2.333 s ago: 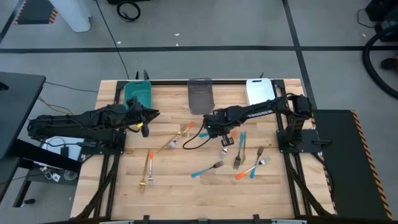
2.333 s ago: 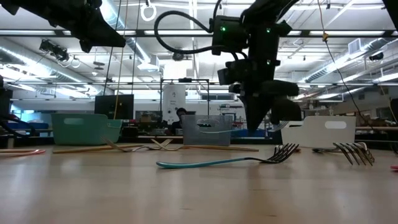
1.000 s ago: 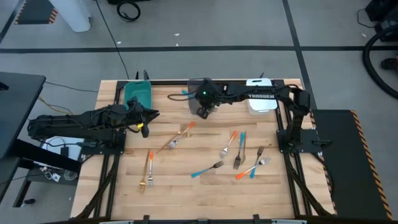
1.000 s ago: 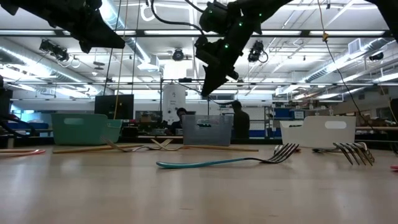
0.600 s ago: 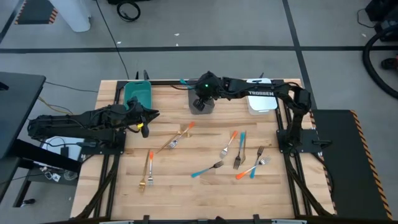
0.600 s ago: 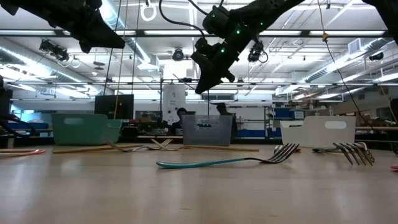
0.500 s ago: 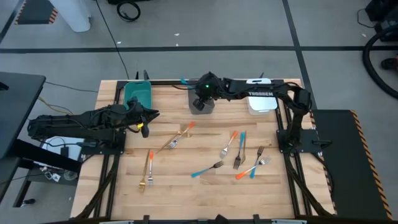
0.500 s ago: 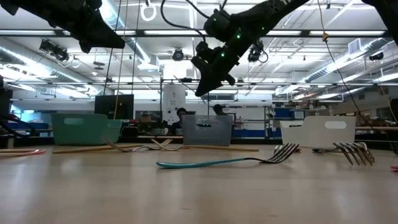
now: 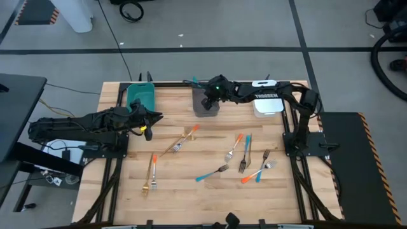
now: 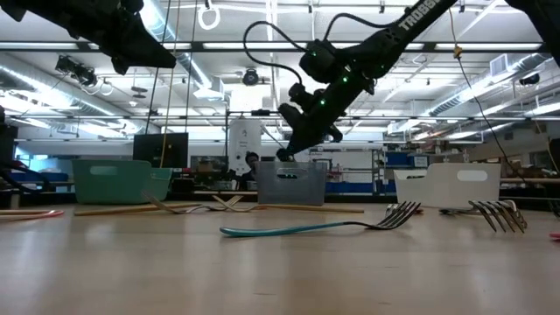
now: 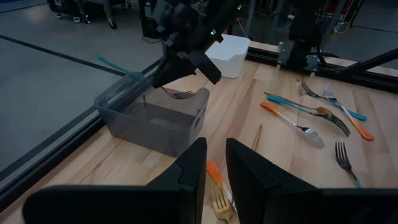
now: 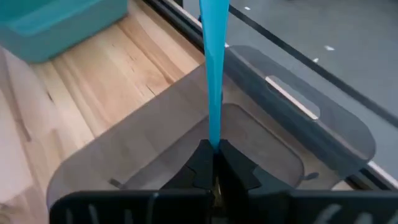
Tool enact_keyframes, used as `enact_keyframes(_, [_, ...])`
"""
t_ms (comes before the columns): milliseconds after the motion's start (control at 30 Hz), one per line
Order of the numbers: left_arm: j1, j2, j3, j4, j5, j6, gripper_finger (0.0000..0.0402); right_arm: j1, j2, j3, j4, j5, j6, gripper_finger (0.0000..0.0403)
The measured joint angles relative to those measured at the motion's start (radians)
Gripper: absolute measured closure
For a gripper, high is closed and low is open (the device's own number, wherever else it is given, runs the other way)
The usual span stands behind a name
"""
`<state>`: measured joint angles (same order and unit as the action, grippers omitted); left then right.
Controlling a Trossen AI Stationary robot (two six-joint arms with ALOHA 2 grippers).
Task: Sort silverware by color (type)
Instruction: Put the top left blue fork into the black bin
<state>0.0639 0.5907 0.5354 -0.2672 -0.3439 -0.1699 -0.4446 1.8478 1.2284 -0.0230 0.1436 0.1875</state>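
The left claw [image 9: 150, 118] hangs near the bench's left edge beside the teal bin [image 9: 141, 97], its fingers a little apart, gripping nothing. The right claw [image 9: 206, 98], clenched on a blue fork [image 12: 213, 68], holds it over the grey bin [image 9: 205, 102] at the back edge

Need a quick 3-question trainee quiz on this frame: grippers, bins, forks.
1. True or false: the right gripper is shut on a blue-handled fork.
2. Which bin is that gripper above? A) teal bin B) grey bin C) white bin
3. Fill in: the left gripper hovers near the ____ bin.

Key
1. True: the fingers are pinched on the fork's handle.
2. B: the grey bin at the table's far edge, between the teal bin and the white bin.
3. Teal.
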Motion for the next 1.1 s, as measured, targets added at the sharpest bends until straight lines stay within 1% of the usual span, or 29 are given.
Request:
enact_keyframes(200, [0.0, 0.0, 0.0, -0.005, 0.0, 0.005, 0.0333, -0.011, 0.0, -0.026, 0.031, -0.04, 0.02, 0.0387])
enact_keyframes(333, [-0.003, 0.0, 0.0, -0.013, 0.0, -0.001, 0.0333, -0.014, -0.001, -0.025, 0.028, -0.041, 0.024, 0.0387])
enact_keyframes(533, [-0.018, 0.0, 0.0, -0.087, 0.0, -0.017, 0.0333, -0.013, -0.001, -0.025, 0.026, -0.049, 0.055, 0.0387])
enact_keyframes(633, [-0.018, 0.0, 0.0, -0.064, 0.0, -0.022, 0.0333, -0.014, -0.001, -0.025, 0.01, -0.075, 0.056, 0.0387])
enact_keyframes(867, [-0.018, 0.006, 0.0, -0.021, 0.015, 0.065, 0.0333, -0.018, -0.001, -0.025, -0.001, -0.086, 0.031, 0.0387])
enact_keyframes(1100, [-0.016, 0.029, 0.0, 0.104, 0.015, 0.123, 0.0333, -0.018, -0.001, -0.025, -0.011, -0.096, 0.021, 0.0387])
